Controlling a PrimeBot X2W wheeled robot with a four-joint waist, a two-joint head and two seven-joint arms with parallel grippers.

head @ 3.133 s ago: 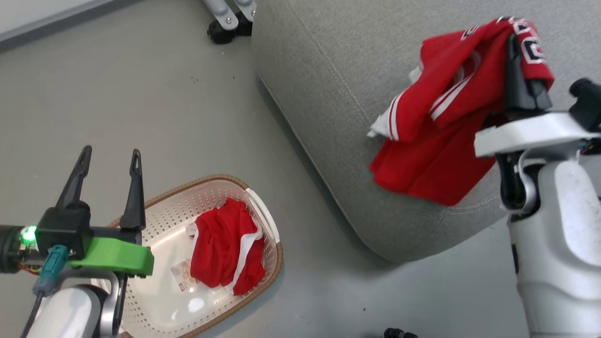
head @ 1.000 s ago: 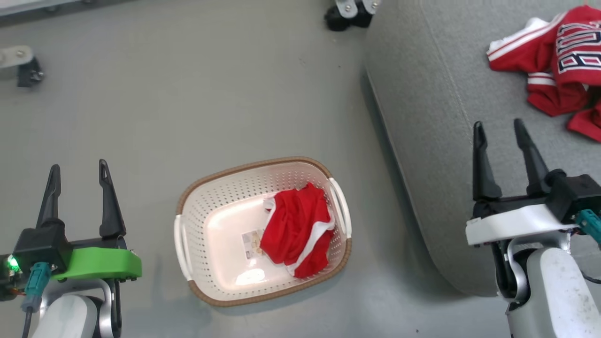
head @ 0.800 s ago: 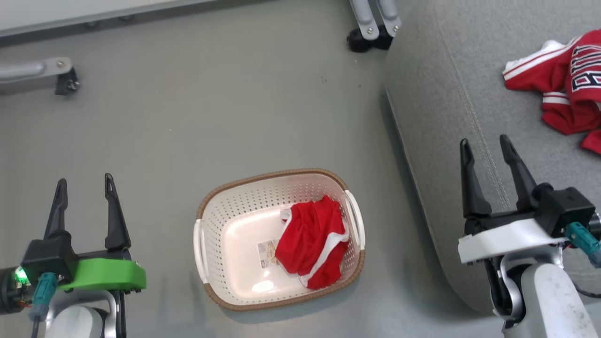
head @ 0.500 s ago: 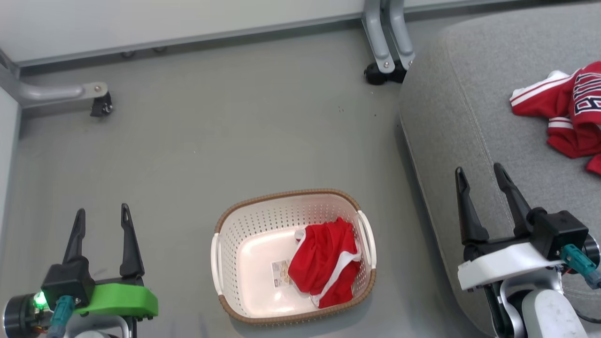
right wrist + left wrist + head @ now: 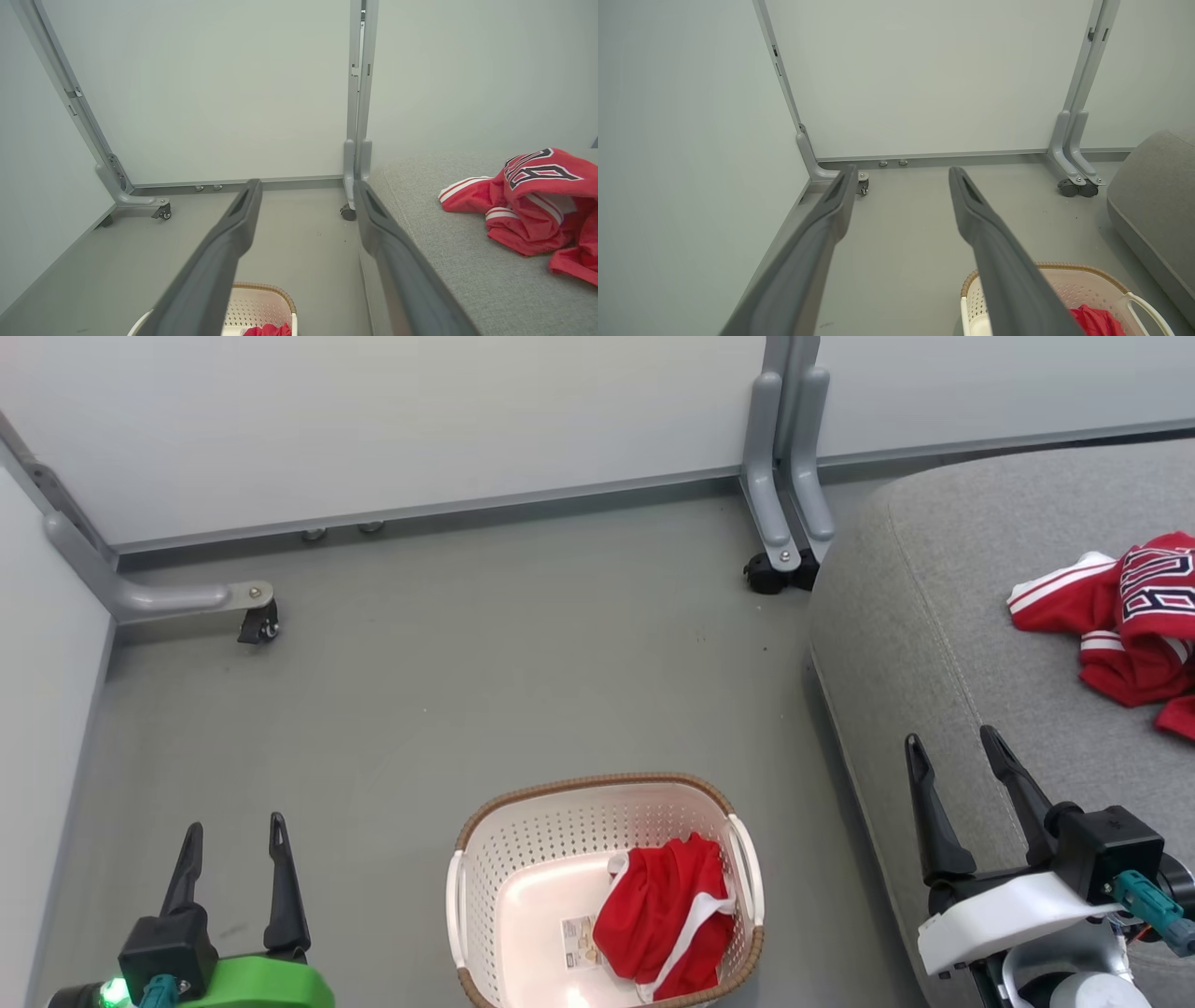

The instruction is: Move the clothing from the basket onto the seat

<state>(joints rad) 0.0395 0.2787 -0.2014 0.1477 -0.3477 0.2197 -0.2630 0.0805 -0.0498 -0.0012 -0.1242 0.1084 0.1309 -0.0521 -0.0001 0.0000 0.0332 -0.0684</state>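
Note:
The cream basket (image 5: 504,896) with a brown rim stands on the floor at the bottom middle of the head view, and red shorts (image 5: 667,924) with white stripes lie crumpled in its right half. On the grey seat (image 5: 934,616) at the right lies the red jersey (image 5: 1120,625), lettering up. My left gripper (image 5: 233,835) hovers open and empty left of the basket. Over the seat's near edge my right gripper (image 5: 952,751) is open and empty too. The right wrist view has the jersey (image 5: 532,200) on the seat (image 5: 444,261) and the basket (image 5: 259,303) below.
Pale partition panels stand at the back and left, on grey legs with castors (image 5: 257,625) (image 5: 775,574). Bare grey floor (image 5: 467,672) spreads between the panels, the basket and the seat. A paper label (image 5: 583,943) lies in the basket.
The right gripper has let go of the jersey, which now lies on the seat. The head camera has tilted up, so the basket and both grippers sit lower in the picture.

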